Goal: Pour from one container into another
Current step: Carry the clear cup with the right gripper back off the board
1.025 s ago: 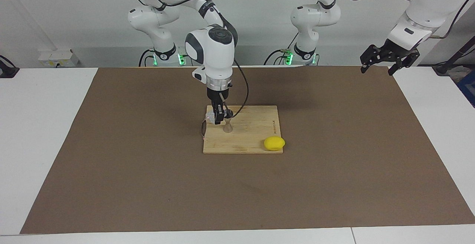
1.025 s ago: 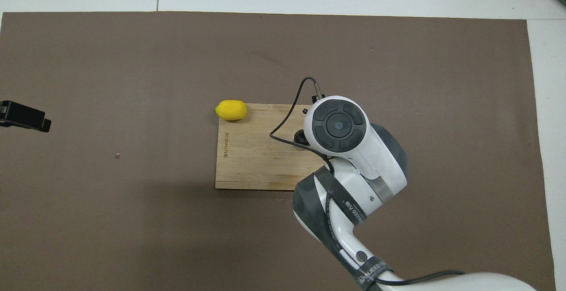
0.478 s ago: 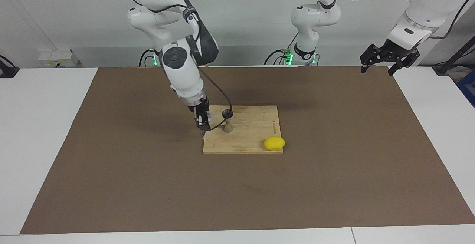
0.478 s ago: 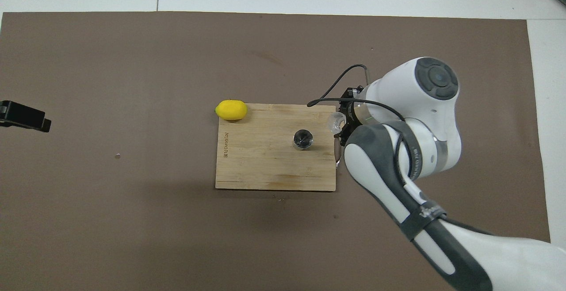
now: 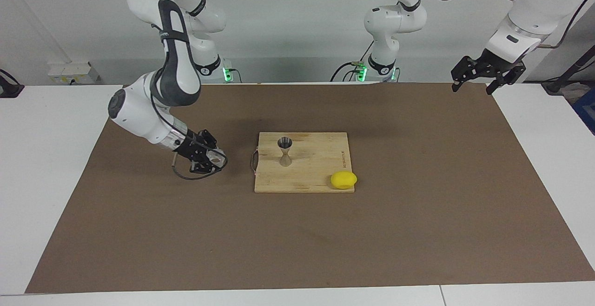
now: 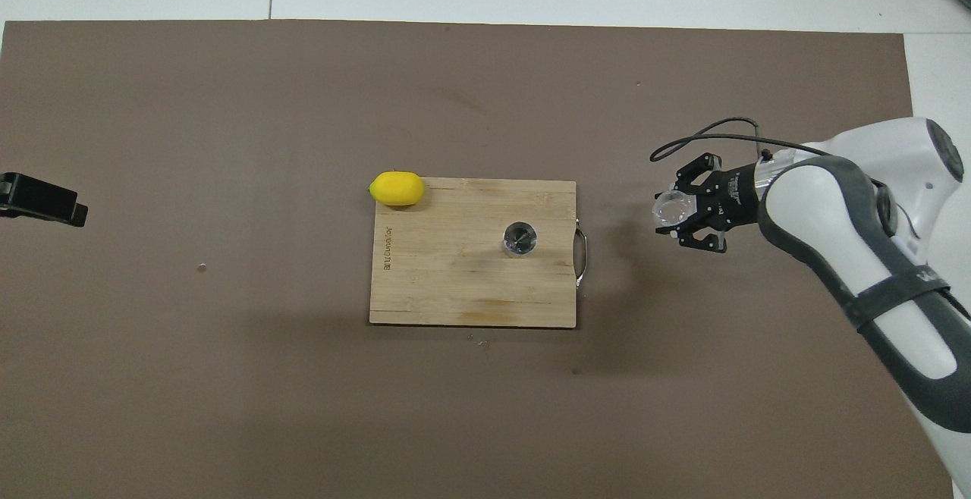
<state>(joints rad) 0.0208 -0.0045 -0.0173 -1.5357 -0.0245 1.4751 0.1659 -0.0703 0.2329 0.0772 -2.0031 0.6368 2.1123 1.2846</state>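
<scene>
A mat (image 5: 418, 231) covers most of the table (image 5: 46, 180). On it, about midway between the two arms' ends, lies a cutting board (image 5: 316, 176). The jigger (image 5: 284, 151) stands upright on the board, in the part nearer to the robots and toward the right arm's end. A lemon (image 5: 344, 180) rests at the board's corner farther from the robots, toward the left arm's end (partly on the board, it seems). The board's handle (image 6: 581, 256) sits on its edge toward the right arm's end.

The right gripper (image 5: 208, 158) holds the clear cup (image 5: 214, 157) tilted over the mat, well apart from the board. The left gripper (image 5: 485, 74) waits over the middle of the mat's edge at the left arm's end.
</scene>
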